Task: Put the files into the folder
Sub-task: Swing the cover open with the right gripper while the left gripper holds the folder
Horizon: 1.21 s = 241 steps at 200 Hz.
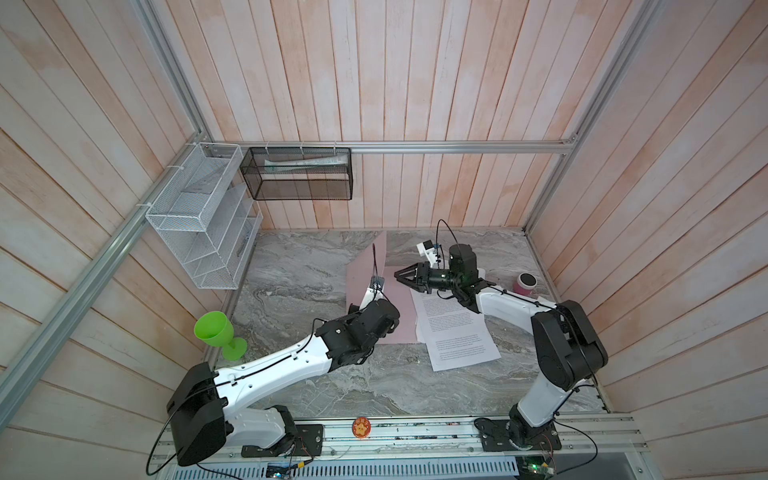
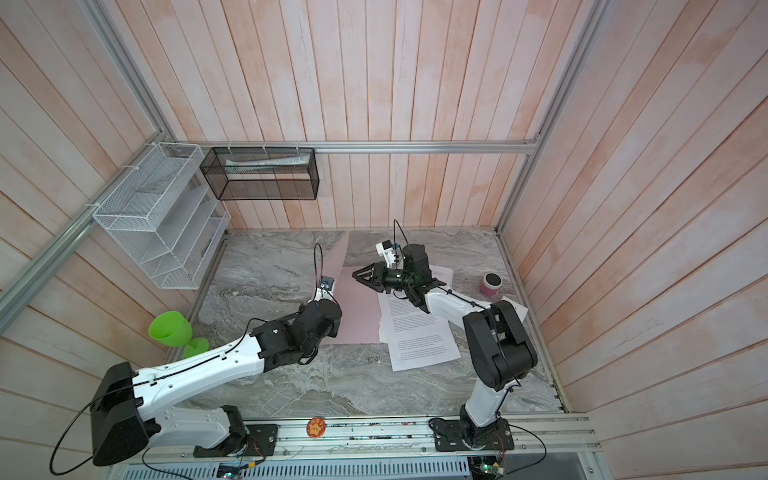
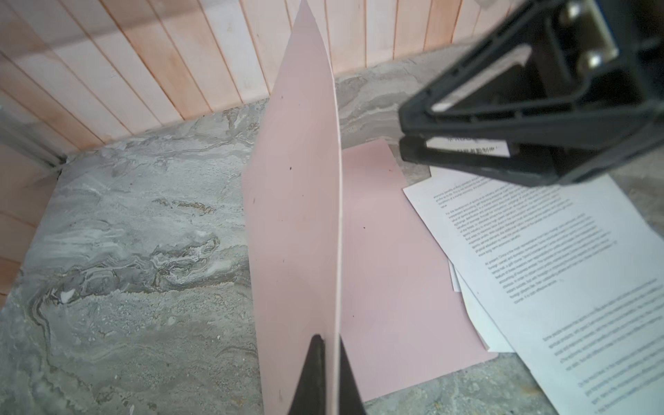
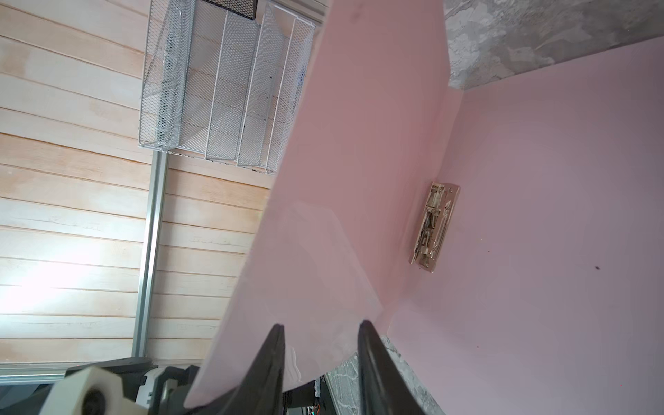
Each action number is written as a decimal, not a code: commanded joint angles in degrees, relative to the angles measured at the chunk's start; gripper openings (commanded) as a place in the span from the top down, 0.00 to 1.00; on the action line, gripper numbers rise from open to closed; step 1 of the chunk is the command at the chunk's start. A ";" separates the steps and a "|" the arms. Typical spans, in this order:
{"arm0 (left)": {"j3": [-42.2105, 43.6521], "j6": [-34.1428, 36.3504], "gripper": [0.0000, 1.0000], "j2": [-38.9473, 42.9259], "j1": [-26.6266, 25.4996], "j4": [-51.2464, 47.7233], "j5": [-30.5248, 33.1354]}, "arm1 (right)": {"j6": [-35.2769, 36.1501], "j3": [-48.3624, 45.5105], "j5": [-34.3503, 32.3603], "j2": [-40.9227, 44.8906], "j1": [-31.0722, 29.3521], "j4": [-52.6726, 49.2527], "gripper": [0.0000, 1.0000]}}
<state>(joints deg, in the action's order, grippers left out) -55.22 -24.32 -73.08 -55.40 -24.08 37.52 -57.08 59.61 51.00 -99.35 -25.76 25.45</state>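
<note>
The pale pink folder [image 1: 399,320] [image 2: 357,320] lies open on the marble table. One cover lies flat and the other cover [image 3: 298,215] stands upright. My left gripper [image 3: 332,341] is shut on the near edge of the upright cover. A metal clip [image 4: 434,226] sits on the flat cover beside the spine. My right gripper [image 1: 397,276] [image 4: 321,325] hovers above the flat cover, close to the upright one. It is open, and the cover's corner shows between its fingers unpinched. The files [image 1: 453,328] [image 3: 539,251], white printed sheets, lie fanned beside the folder and overlap the flat cover's edge.
A green goblet [image 1: 216,332] stands at the table's left edge and a pink cup [image 1: 525,283] at the right. A white wire-mesh rack [image 1: 203,216] and a black mesh basket [image 1: 299,174] hang on the walls. An orange disc [image 1: 360,427] sits on the front rail.
</note>
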 commanded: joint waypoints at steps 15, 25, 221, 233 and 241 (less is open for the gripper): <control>4.90 -13.93 1.00 9.48 3.47 0.32 -4.80 | 2.55 1.97 -1.45 -3.91 -2.01 -3.01 0.68; 7.06 -15.13 1.00 12.37 4.10 2.22 -6.85 | 4.02 3.40 -2.28 -4.73 -3.12 -5.25 0.69; 21.52 -35.71 0.27 44.71 5.35 -20.14 -6.68 | 23.46 38.72 -24.88 -19.71 -24.74 -40.38 0.71; 19.22 -35.06 0.24 45.90 5.36 -22.44 -6.26 | 23.59 40.61 -25.24 -21.38 -25.03 -41.39 0.71; 17.45 -34.69 0.23 46.38 5.35 -23.65 -5.89 | 23.68 41.71 -25.28 -22.34 -25.17 -41.81 0.71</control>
<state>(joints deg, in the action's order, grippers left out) -32.36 -59.72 -28.77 -50.04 -40.71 29.43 -36.56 97.47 29.36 -118.26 -50.33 -9.63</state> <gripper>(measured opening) 0.756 0.294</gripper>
